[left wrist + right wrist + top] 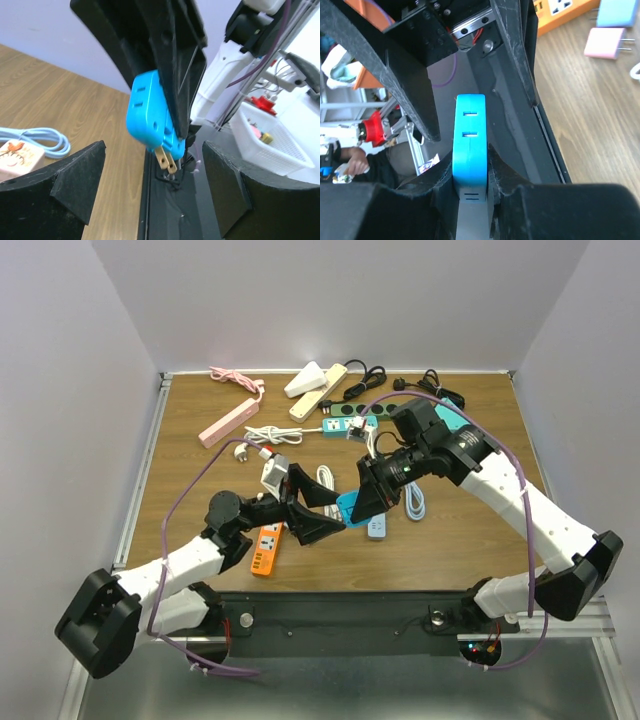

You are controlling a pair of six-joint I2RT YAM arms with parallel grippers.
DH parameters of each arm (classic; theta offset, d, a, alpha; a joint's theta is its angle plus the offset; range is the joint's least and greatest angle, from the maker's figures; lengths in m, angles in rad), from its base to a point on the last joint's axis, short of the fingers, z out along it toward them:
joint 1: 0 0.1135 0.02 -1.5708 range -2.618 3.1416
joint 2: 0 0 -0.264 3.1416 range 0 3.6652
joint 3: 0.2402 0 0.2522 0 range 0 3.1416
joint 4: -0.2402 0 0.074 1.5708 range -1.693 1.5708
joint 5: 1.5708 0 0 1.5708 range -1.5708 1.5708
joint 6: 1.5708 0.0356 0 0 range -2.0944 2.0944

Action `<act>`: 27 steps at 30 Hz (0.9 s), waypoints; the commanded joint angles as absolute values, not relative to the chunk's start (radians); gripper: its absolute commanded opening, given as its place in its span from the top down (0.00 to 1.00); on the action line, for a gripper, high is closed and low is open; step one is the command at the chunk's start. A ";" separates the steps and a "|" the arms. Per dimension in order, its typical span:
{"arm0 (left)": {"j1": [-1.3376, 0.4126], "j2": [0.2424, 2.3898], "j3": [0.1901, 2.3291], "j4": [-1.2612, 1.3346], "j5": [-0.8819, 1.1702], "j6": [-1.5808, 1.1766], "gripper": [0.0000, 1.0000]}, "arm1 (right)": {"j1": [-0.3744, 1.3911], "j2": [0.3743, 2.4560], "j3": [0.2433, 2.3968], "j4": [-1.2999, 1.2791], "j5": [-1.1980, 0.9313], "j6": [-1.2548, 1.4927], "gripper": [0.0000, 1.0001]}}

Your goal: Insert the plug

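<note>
My right gripper (366, 496) is shut on a bright blue plug adapter (350, 508) and holds it above the table's near middle. In the right wrist view the adapter (469, 145) is clamped edge-on between my gripper (470, 185), two slots facing up. In the left wrist view the adapter (150, 115) hangs tilted with its two brass prongs (166, 160) pointing down. My left gripper (152, 195) is open and empty, its fingers (65, 185) spread either side below the prongs. In the top view my left gripper (335, 513) almost meets the adapter. An orange power strip (266, 548) lies beside the left arm.
Pink (229, 423), cream (318, 392) and green (350, 423) power strips, white cables (270, 435) and black cords (440, 390) lie at the back. A light blue cable (414, 502) and a small grey adapter (376, 528) lie under the right arm. The black front rail (340, 610) runs along the near edge.
</note>
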State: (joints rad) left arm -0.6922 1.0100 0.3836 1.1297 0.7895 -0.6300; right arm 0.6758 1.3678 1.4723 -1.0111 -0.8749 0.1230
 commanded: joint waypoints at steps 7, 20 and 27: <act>-0.693 1.115 0.374 1.470 0.877 -0.785 0.31 | 0.684 1.348 1.462 -0.951 -0.962 0.078 1.00; -0.693 1.118 0.370 1.520 0.920 -0.801 0.96 | 0.684 1.330 1.427 -0.931 -0.960 0.071 1.00; -0.693 1.135 0.357 1.598 0.931 -0.845 1.00 | 0.683 1.305 1.422 -0.896 -0.930 0.098 0.91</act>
